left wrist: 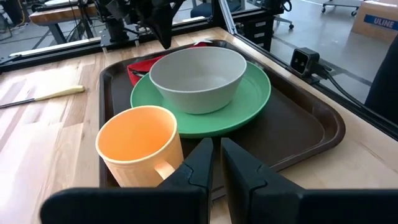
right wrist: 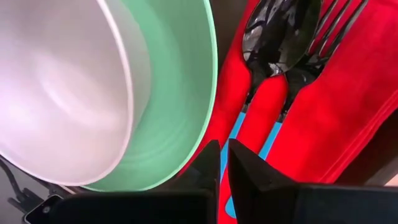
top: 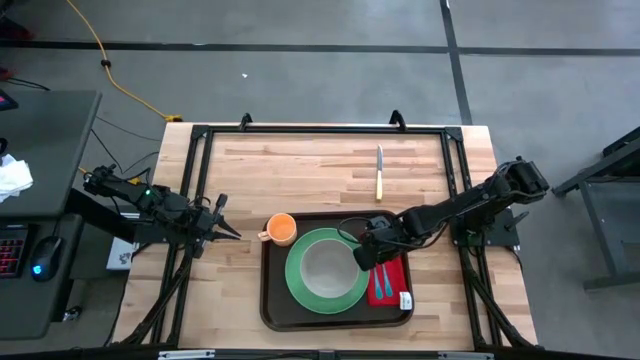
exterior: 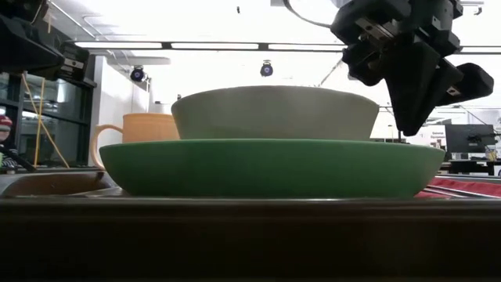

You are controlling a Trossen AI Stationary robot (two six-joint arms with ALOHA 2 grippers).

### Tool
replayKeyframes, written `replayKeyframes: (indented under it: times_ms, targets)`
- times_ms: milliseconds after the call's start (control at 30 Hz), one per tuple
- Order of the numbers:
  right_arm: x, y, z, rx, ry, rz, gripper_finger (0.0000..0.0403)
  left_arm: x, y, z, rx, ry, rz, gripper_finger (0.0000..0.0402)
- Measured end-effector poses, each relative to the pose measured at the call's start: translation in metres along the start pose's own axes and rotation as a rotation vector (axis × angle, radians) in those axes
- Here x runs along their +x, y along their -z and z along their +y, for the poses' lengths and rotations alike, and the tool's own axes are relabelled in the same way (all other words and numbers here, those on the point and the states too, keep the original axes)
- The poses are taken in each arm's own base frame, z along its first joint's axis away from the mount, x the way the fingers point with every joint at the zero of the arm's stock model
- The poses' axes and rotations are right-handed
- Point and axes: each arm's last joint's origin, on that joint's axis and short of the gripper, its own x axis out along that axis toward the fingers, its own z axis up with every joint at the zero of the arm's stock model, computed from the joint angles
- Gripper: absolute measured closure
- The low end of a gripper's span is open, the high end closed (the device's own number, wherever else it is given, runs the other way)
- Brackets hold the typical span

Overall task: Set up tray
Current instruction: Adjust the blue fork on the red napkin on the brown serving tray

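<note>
The dark brown tray (top: 268,300) lies flat at the table's near middle. On it stands a green plate (top: 300,290) with a grey bowl (top: 327,266) inside. An orange cup (top: 281,229) stands upright on the tray's far left corner. A red napkin (top: 392,278) on the tray's right side carries a blue-handled spoon (right wrist: 280,37) and fork (right wrist: 336,25). My left gripper (top: 235,235) is slightly open, level just left of the cup's handle (left wrist: 165,171), apart from it. My right gripper (top: 362,256) is shut, hovering above the plate's right rim (right wrist: 186,124) and the napkin's edge.
A yellow-handled knife (top: 379,172) lies on the bare wood beyond the tray, pointing toward the far edge. A black frame (top: 320,130) borders the table's far and side edges. Open wood remains on both sides of the tray.
</note>
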Motion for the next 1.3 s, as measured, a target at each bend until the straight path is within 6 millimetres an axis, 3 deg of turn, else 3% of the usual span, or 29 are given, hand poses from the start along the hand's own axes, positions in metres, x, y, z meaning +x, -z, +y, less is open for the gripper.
replayKeyframes:
  times_ms: [633, 967, 1300]
  targets:
    - [-0.001, 0.001, -0.002, 0.01, 0.028, 0.06, 0.0395, 0.0, 0.0, 0.0, 0.023, 0.001, 0.0, 0.0339]
    - [-0.042, 0.001, 0.009, 0.033, 0.178, 0.003, 0.0394, 0.0, 0.0, 0.0, 0.023, 0.001, 0.0, 0.0339]
    - [-0.046, 0.001, 0.01, 0.179, 0.186, -0.017, 0.0394, 0.0, 0.0, 0.0, 0.041, 0.001, 0.0, 0.0339]
